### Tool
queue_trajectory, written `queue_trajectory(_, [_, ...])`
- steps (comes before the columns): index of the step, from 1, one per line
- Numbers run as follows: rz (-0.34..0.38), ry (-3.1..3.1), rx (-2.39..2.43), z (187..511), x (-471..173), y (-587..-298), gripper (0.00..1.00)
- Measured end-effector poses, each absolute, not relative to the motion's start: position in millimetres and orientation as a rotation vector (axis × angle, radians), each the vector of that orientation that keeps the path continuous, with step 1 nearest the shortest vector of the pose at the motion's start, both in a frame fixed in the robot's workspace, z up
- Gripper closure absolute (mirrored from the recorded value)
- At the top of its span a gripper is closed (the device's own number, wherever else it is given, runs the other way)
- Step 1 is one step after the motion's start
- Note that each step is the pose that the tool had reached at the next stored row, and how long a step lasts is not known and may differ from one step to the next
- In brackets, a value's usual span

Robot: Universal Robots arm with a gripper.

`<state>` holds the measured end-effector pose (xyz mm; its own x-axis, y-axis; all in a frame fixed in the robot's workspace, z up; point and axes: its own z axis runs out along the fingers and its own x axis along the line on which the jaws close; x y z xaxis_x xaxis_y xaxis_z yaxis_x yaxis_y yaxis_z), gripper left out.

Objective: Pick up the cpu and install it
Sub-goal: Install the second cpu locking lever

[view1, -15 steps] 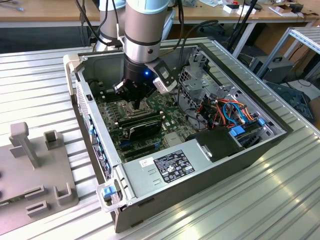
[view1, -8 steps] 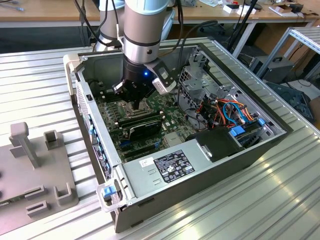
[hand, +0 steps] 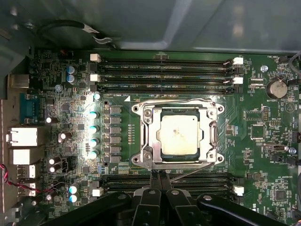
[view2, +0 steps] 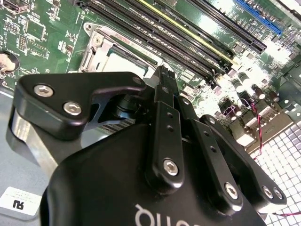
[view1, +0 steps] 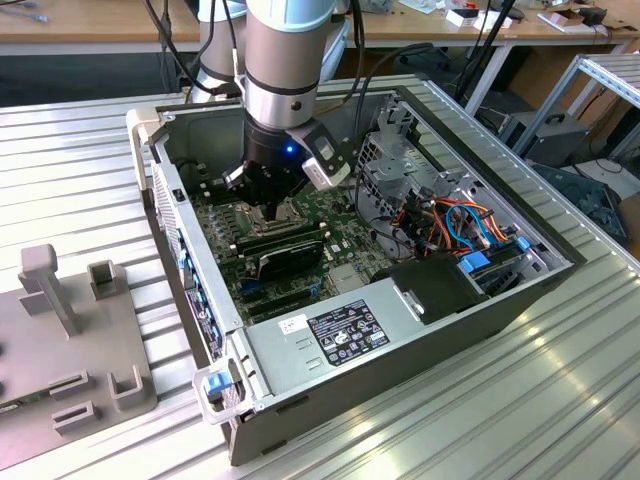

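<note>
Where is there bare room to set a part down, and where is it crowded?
Bare: the ribbed table beyond the grey fixture at the exterior view's left, and the stretch in front of the case toward its right. Crowded: inside the case, where the gripper hangs by the cpu in its socket, memory slots either side.

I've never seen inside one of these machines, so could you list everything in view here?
computer case: one, grey, open on a ribbed metal table.
motherboard: one, green, on the case floor.
cpu: one, silver-grey, lying in the socket.
socket: one, metal frame, mid-board.
memory slots: several, black, in rows on either side of the socket.
power supply: one, grey box, front corner of the case.
cables: bundle, orange and blue, at the exterior view's right.
grey fixture: one, on the table at the exterior view's left.
gripper: one, black, fingers together, hovering beside the socket.
</note>
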<state>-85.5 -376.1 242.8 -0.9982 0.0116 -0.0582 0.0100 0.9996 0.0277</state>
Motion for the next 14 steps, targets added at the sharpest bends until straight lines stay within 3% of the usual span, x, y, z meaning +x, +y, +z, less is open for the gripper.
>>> queue_trajectory(14, [0.045, 3.082, 0.017, 238.9, -89.4, -376.1, 0.89])
